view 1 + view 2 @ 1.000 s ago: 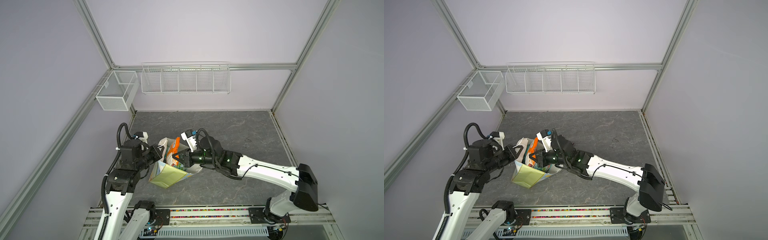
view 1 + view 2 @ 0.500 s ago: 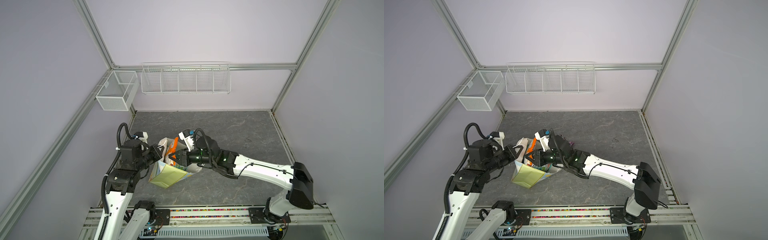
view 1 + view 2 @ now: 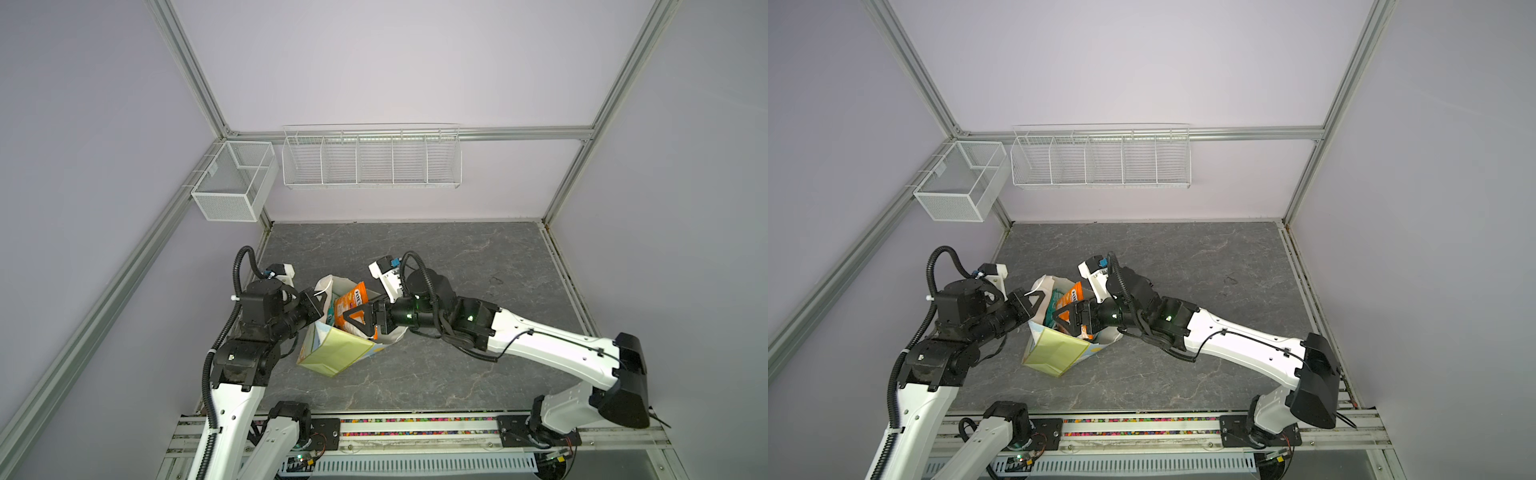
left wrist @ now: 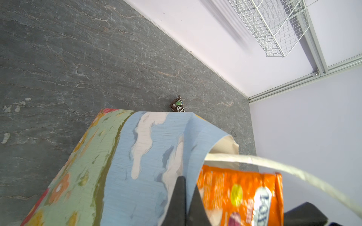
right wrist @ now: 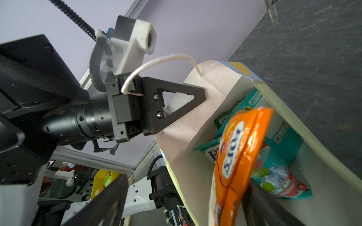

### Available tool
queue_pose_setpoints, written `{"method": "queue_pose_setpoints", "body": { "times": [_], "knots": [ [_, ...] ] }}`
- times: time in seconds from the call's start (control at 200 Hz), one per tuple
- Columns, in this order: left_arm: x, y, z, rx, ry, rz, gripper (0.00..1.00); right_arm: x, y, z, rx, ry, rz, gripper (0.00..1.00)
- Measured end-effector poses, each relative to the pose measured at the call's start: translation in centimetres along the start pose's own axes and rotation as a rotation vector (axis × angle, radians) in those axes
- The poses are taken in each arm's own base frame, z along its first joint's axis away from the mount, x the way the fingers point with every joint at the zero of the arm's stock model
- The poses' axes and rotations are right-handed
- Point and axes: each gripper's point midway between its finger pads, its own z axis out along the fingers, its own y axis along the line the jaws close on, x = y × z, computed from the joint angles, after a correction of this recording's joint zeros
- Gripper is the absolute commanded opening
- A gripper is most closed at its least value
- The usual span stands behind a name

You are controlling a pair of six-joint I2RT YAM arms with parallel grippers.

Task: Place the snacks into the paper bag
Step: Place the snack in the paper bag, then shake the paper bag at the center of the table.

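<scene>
Left gripper (image 5: 199,95) pinches the rim of the paper bag (image 3: 332,353); right gripper (image 3: 359,322), jaws spread, straddles an orange packet (image 3: 351,297) half inside the bag. Pulling back carelessly could drag the packet out.

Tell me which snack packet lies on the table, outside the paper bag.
The small brown M&M's pack: it lies on the table outside the paper bag; the orange pouch and the teal pouches are in the bag.

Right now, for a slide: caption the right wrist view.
Left jaws pinch the bag; orange pouch sits between open right jaws.
</scene>
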Motion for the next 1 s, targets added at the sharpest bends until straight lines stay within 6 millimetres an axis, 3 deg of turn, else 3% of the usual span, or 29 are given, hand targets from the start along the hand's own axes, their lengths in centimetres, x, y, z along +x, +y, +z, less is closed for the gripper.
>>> {"method": "queue_pose_setpoints", "body": {
  "times": [0.2,0.445,0.575,0.875,1.0],
  "knots": [
    [0.0,0.1,-0.1,-0.003,0.0,-0.001,0.0,-1.2,0.0,-2.7,0.056,-0.05,-0.043,0.92],
    [0.1,0.1,-0.1,-0.005,0.002,-0.001,0.0,-0.7,-1.9,-3.5,0.144,-0.038,-0.064,0.9],
    [0.1,0.1,-0.1,-0.006,0.002,-0.002,0.0,0.2,-3.9,-4.0,0.235,-0.006,-0.067,0.91],
    [0.0,0.1,-0.2,-0.009,-0.002,-0.001,0.0,3.2,-10.9,-6.4,0.471,0.063,-0.005,0.9],
    [0.0,0.1,-0.2,-0.009,-0.003,-0.001,0.0,4.7,-11.7,-6.2,0.474,0.114,0.018,0.85]
  ]
}}
